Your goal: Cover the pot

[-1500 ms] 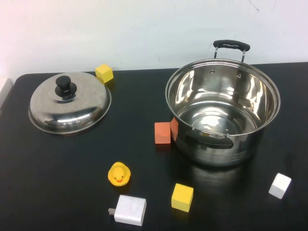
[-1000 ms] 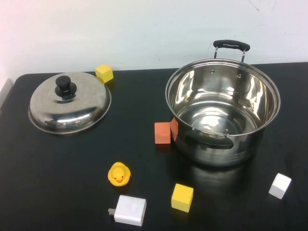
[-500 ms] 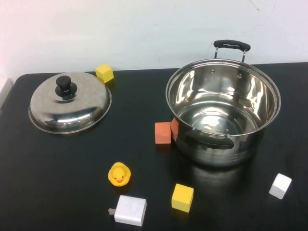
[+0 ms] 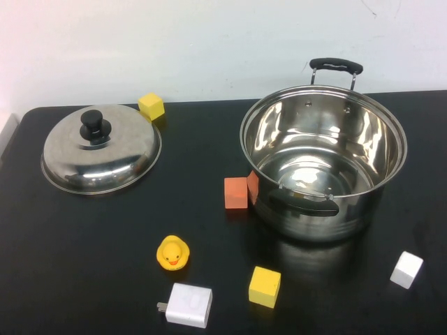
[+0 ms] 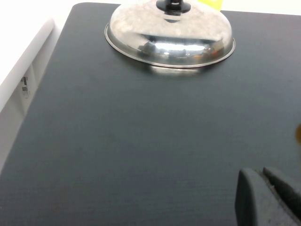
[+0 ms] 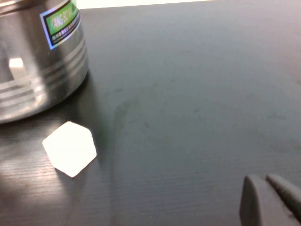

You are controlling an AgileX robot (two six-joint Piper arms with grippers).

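The pot [image 4: 323, 159], a large shiny steel stockpot with two black loop handles, stands open and empty at the right of the black table; its side shows in the right wrist view [image 6: 37, 56]. The domed steel lid [image 4: 101, 150] with a black knob lies at the far left, also in the left wrist view [image 5: 169, 33]. My left gripper [image 5: 261, 174] is shut and empty, low over bare table on the near side of the lid. My right gripper [image 6: 263, 181] is shut and empty, near a white cube. Neither arm shows in the high view.
An orange block [image 4: 236, 192] touches the pot's left side. A yellow duck [image 4: 172, 252], a white charger [image 4: 188, 305] and a yellow cube [image 4: 265, 286] lie at the front. A white cube [image 4: 406, 269] lies front right, a yellow cube [image 4: 151, 106] behind the lid.
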